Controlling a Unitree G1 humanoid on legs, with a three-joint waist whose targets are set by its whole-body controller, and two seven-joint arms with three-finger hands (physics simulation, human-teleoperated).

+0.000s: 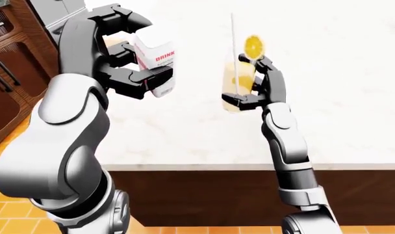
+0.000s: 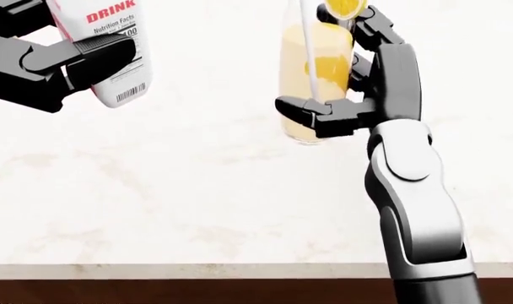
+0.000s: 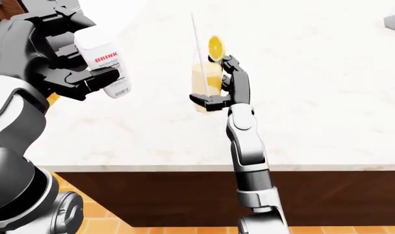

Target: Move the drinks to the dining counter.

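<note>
right hand (image 2: 328, 114) wrapped around juice glass (image 2: 316, 76), straw and orange slice up top | left hand (image 2: 58, 63) clamped on drink carton (image 2: 105, 47), left of glass | both held above white marble counter (image 2: 197, 202) | orange tile floor (image 1: 9, 209) below

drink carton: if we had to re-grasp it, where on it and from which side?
Grip the drink carton on its flat side panels at mid-height, coming in from the head view's left, much as the left hand holds it now. The faces are flat and parallel, so the fingers can probably seat squarely. It hangs tilted above the counter, with the barcode end lowest, so match that tilt.
</note>
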